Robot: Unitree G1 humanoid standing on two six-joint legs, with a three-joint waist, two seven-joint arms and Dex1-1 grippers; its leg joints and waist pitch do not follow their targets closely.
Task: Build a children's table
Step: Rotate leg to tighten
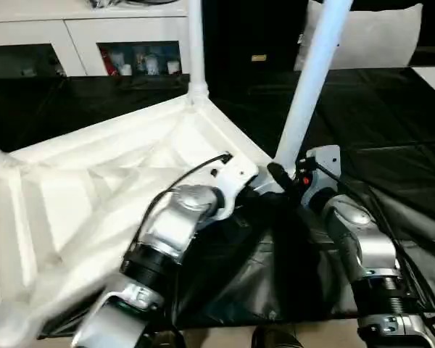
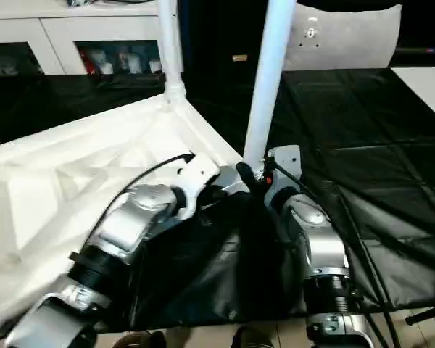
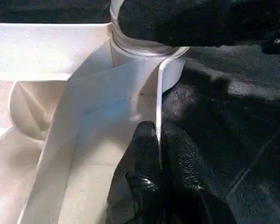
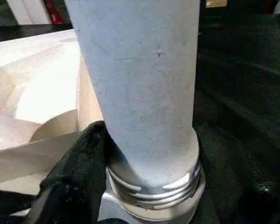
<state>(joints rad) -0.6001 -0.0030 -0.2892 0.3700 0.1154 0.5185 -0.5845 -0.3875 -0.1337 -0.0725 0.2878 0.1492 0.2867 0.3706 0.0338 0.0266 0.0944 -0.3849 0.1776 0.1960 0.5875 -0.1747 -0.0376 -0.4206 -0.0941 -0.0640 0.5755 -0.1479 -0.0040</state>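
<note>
Black and rubbery, the fingers [image 3: 144,186] of your left pincer [image 3: 159,140] are clenched on the thin white rim wall of the upturned square top [image 1: 94,196] of the white plastic children's table, just beside its near corner socket [image 3: 170,74]. You can see the wall's edge running between the two pads in the left wrist view.

Your right pincer [image 1: 281,177] sits at the foot of the near white cylindrical tube leg [image 1: 308,87], one black finger [image 4: 72,177] lying against the leg's side. The threaded grey rings at the leg's base [image 4: 154,191] show right at the socket mouth. The jaws stand mostly closed around the tube; whether the far finger presses it you cannot tell.

That leg leans a little toward your right as it rises from the corner. A second white tube leg [image 1: 196,43] stands upright in the far corner socket [image 1: 197,93]. The top lies ribbed side up on the black-covered table [image 1: 391,130], its left part tilted toward you.

Beyond stand white cabinets with glass doors [image 1: 138,58] holding small coloured items, a small yellow label [image 1: 258,58] on a dark post whose writing is too small to read, and a white panel [image 1: 380,36].
</note>
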